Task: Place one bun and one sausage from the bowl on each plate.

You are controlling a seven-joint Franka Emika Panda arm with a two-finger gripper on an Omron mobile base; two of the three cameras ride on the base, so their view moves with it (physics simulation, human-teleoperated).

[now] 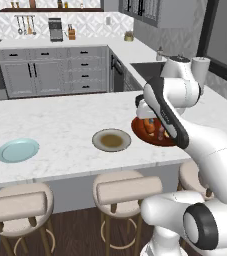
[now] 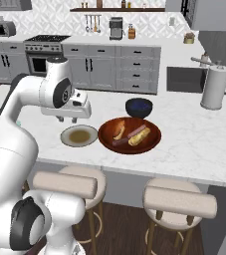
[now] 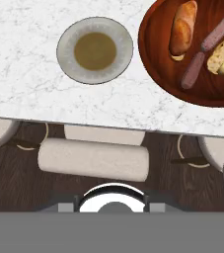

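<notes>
Claw: the claw (image 2: 73,118) hung above the marble counter (image 2: 194,144), over the counter's front edge by the beige plate; its fingertips were too small and hidden to read, so I cannot tell how far it was open, and nothing showed in its hold
Bowl: the reddish-brown bowl (image 2: 154,135) sat on the counter at about 3 o'clock from the claw in the right base view, apart from it; in the hand view the bowl (image 3: 158,59) lay at 1 o'clock
Bowl contents: a golden bun (image 3: 182,29), two reddish sausages (image 3: 193,70) and a pale yellow piece (image 3: 223,50) lay inside it
Beige plate: the beige plate (image 3: 66,58) with the olive centre lay bare just beside the bowl's rim, at 11 o'clock in the hand view, and just below the claw in the right base view (image 2: 67,142)
Blue plate: the pale blue plate (image 1: 18,150) lay bare well apart at 9 o'clock from the beige plate (image 1: 101,145) in the left base view
Dark bowl: a small dark blue bowl (image 2: 139,107) stood just behind the big bowl
Stools: padded stools (image 3: 93,159) stood under the counter's edge
</notes>
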